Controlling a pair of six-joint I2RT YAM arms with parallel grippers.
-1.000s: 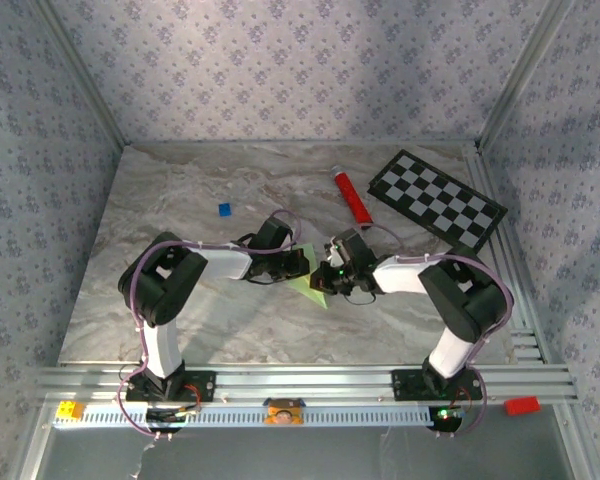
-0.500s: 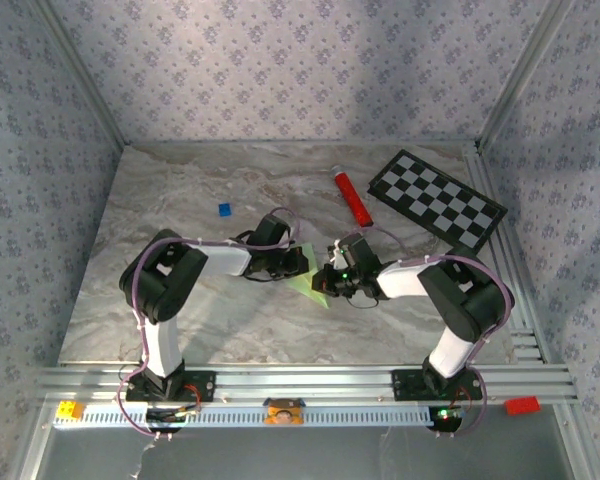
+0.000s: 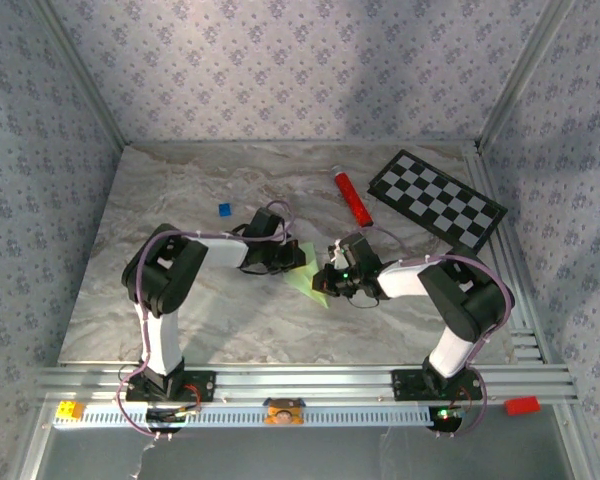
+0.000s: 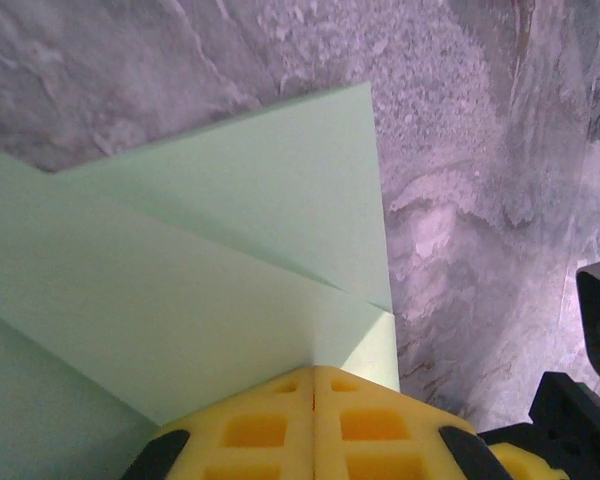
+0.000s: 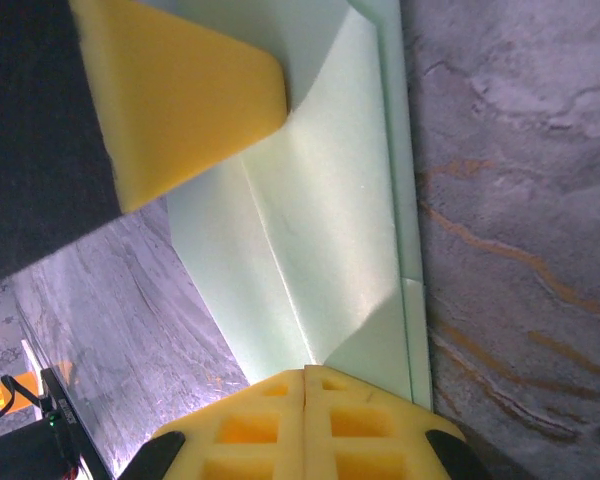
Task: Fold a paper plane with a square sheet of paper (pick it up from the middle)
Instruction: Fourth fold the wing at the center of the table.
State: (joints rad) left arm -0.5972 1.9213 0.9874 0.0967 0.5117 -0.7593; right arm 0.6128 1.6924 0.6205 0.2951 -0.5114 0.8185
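The square sheet of paper point(image 3: 308, 278) lies folded into pale green overlapping layers on the marble table, between my two grippers. In the left wrist view the paper point(image 4: 210, 260) shows diagonal fold edges, and my left gripper point(image 4: 313, 368) is shut with its tips on it. My right gripper point(image 5: 305, 372) is also shut, with its tips on the paper point(image 5: 325, 220) where a crease runs up to them. Whether either pair of jaws pinches a layer is unclear. From above, the left gripper point(image 3: 296, 257) and right gripper point(image 3: 327, 276) face each other across the paper. One left finger point(image 5: 180, 100) appears in the right wrist view.
A red tube point(image 3: 351, 197) and a black-and-white checkerboard point(image 3: 437, 198) lie at the far right. Left of them sits a tiny blue square point(image 3: 224, 209). On the near rail are a red block point(image 3: 521, 405) and a yellow block point(image 3: 68, 411).
The left gripper has crept a little toward the far left over the paper. The right gripper shifted slightly right, then held. Both stayed shut.
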